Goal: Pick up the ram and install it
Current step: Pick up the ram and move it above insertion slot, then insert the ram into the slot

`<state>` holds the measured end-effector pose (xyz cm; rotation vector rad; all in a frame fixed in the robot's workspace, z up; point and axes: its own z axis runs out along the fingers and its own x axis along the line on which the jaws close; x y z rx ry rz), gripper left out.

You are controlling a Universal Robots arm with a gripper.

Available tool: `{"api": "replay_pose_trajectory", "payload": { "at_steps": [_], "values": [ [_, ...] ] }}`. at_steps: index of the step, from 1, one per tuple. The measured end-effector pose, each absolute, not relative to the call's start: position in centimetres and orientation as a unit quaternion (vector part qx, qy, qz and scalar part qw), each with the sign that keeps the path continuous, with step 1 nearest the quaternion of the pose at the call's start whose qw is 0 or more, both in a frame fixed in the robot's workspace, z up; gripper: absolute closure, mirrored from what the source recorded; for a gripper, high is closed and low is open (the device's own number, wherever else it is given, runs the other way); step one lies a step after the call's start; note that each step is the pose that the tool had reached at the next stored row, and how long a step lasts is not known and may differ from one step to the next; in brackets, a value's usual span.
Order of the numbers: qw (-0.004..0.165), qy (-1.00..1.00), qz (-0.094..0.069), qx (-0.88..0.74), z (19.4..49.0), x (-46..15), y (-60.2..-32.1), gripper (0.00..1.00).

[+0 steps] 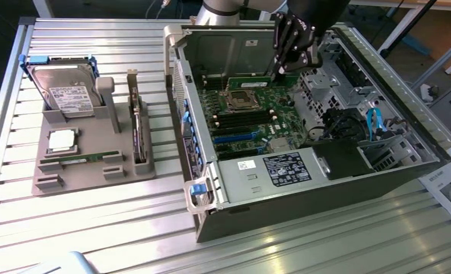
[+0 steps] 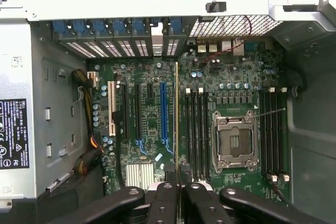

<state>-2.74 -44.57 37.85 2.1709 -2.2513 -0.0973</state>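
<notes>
My gripper (image 1: 282,71) hangs inside the open computer case (image 1: 210,188), over the motherboard (image 1: 250,117), and is shut on the ram (image 1: 248,81), a long thin green stick lying level above the board's far edge. In the wrist view the ram (image 2: 176,108) shows edge-on as a thin line running out from between the black fingers (image 2: 164,203), over the board between the blue slot and the black memory slots (image 2: 195,135). A second green stick (image 1: 81,158) lies in the grey tray (image 1: 50,182) at the exterior view's left.
The tray also carries a hard drive (image 1: 67,91), a square silver CPU chip (image 1: 61,141) and a dark card standing on edge (image 1: 138,131). An open CPU socket (image 2: 234,140) sits between the two banks of memory slots. Case walls, drive cage and cables (image 1: 374,123) surround the board.
</notes>
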Motion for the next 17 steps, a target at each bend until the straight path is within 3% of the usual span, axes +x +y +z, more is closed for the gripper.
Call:
{"api": "replay_pose_trajectory", "payload": {
  "at_steps": [17],
  "values": [
    [0.006, -0.719, -0.031, 0.694, 37.79, -2.75, -44.56, 0.88]
  ]
}}
